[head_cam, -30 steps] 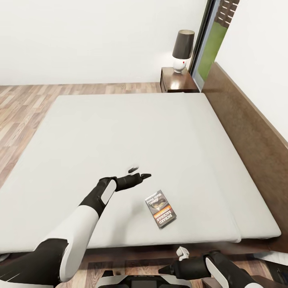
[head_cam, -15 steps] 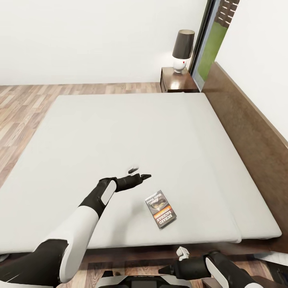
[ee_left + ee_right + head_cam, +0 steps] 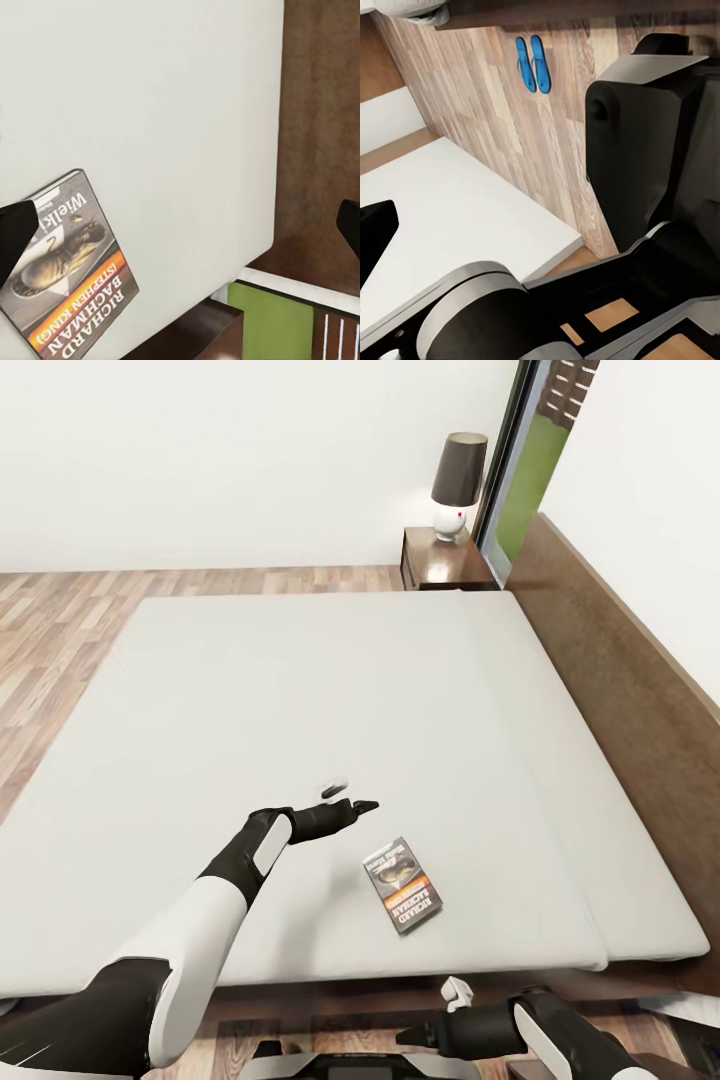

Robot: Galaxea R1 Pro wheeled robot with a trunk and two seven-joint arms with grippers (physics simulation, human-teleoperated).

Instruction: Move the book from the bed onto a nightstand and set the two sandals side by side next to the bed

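Note:
The book (image 3: 403,883) lies flat on the pale mattress of the bed (image 3: 300,690), close to its near edge, with the dark cover and orange band facing up. My left gripper (image 3: 347,798) hovers open over the mattress, just beyond the book and a little to its left. In the left wrist view the book (image 3: 67,270) sits by one black fingertip (image 3: 15,232), and the fingers are spread wide. My right gripper (image 3: 432,1015) stands open, low in front of the bed frame. The two blue sandals (image 3: 533,64) lie side by side on the plank floor. The nightstand (image 3: 445,565) stands at the bed's far corner.
A lamp (image 3: 457,485) with a dark shade stands on the nightstand, beside the tall window (image 3: 530,470). The dark wooden headboard (image 3: 620,680) runs along the bed's right side. Wood floor (image 3: 60,630) lies left of the bed. My dark base (image 3: 652,150) stands near the right arm.
The whole picture has shifted very slightly. The book and both arms hold their places.

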